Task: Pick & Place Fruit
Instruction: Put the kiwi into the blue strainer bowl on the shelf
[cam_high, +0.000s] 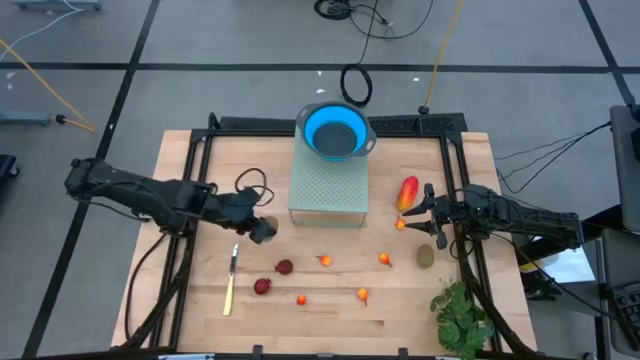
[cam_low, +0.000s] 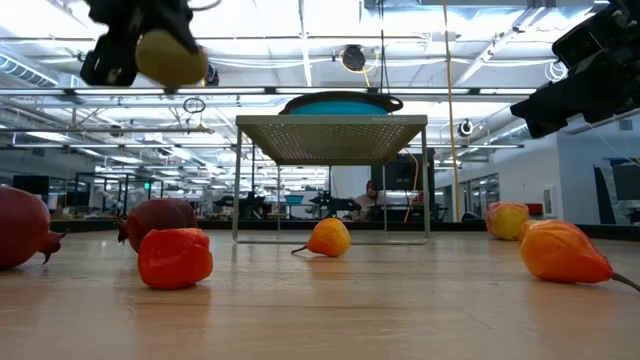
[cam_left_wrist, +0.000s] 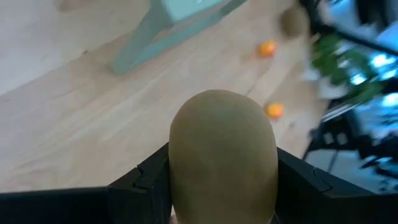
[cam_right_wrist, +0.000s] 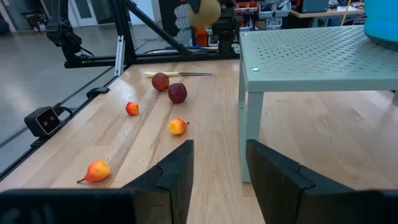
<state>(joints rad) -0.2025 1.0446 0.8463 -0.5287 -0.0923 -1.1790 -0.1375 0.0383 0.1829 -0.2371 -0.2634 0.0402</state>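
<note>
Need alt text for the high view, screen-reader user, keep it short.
Overhead view of a wooden table: the left hand holds a brownish-olive oval fruit just left of a pale green perforated stand bearing a blue bowl. The right hand waits open by a red-and-yellow fruit; small orange and dark red fruits, a knife and a leafy plant lie along the near edge.

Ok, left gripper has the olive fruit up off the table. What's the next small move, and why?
Probably carry it toward the blue bowl on the perforated stand. The left gripper is shut on the brownish-olive fruit, lifted clear of the table and short of the stand. The right gripper waits open.
</note>
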